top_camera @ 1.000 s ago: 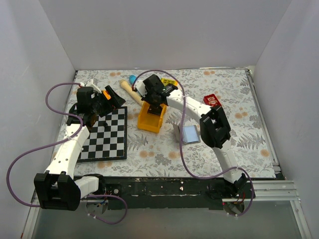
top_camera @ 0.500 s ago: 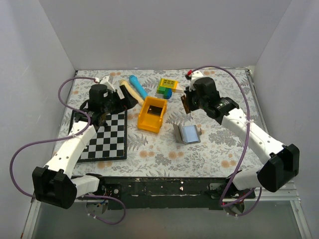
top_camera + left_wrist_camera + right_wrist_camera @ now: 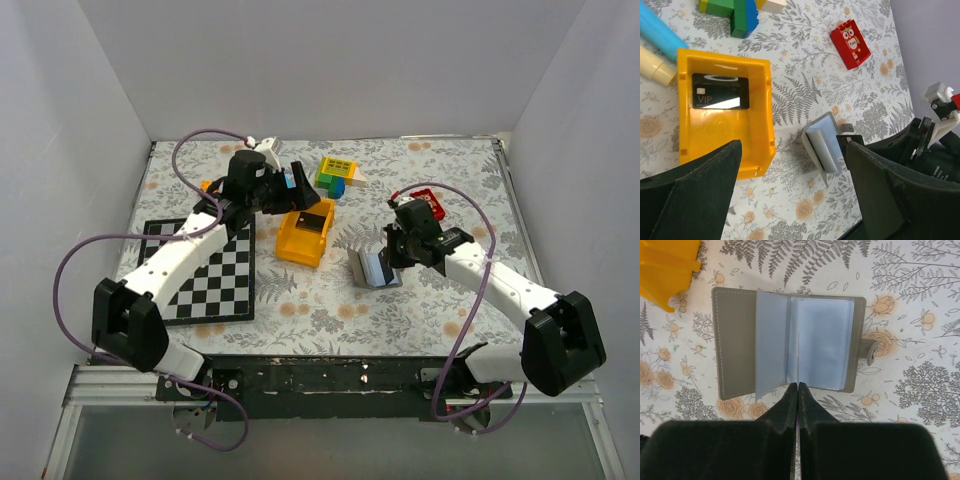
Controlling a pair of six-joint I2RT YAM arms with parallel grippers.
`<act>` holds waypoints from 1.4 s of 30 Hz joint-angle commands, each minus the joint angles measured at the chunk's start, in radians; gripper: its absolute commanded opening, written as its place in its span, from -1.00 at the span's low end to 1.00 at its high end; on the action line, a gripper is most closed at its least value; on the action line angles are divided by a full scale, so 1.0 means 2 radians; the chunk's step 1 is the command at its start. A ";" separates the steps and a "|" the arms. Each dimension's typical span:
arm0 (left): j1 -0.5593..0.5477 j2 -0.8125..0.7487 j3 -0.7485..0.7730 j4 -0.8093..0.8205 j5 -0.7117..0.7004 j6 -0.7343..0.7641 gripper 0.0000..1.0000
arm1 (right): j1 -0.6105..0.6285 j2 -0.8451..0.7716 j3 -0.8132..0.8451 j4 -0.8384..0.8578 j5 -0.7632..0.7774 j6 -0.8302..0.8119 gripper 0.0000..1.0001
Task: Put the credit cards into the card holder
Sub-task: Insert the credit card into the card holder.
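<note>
The card holder lies open on the flowered table, pale blue pockets up and snap tab to the right; it also shows as the card holder. My right gripper is shut on a credit card, seen edge-on as a thin line reaching over the pockets' middle fold. A second black credit card, marked VIP, lies flat in the orange tray. My left gripper hangs open above the tray's near side, holding nothing.
A chessboard lies at the left. A red block sits beyond the card holder. Green, yellow and blue blocks stand at the back, with a blue stick and a cream stick beside the tray.
My right arm left the tray, swung right, then came down to the open card holder with the card. My left arm moved from the chessboard to above the tray.
</note>
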State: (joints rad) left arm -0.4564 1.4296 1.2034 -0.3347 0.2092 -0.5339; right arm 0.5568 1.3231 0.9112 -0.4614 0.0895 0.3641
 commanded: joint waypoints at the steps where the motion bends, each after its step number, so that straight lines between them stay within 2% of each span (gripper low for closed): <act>1: -0.024 0.034 0.054 0.004 0.019 0.023 0.68 | -0.015 -0.029 -0.031 0.064 -0.078 0.009 -0.97; 5: -0.052 0.069 0.086 0.000 0.020 0.025 0.53 | -0.024 -0.027 -0.053 0.095 -0.127 0.001 -0.97; 13: -0.084 0.101 0.102 -0.001 0.019 0.018 -0.06 | -0.025 0.010 -0.054 0.126 -0.203 -0.012 -0.97; 17: -0.098 0.107 0.093 0.000 0.016 0.009 -0.37 | -0.025 0.018 -0.055 0.128 -0.210 -0.016 -0.97; 22: -0.118 0.110 0.074 0.006 0.009 0.002 -0.66 | -0.026 0.033 -0.063 0.133 -0.205 -0.015 -0.97; 42: -0.158 0.088 -0.054 0.082 -0.017 -0.058 -0.74 | -0.026 0.076 -0.069 0.137 -0.185 0.023 -0.97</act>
State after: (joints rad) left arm -0.7563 1.6588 1.1107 -0.2317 0.1970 -0.6224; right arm 0.5098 1.4654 0.7868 -0.2249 -0.2756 0.3893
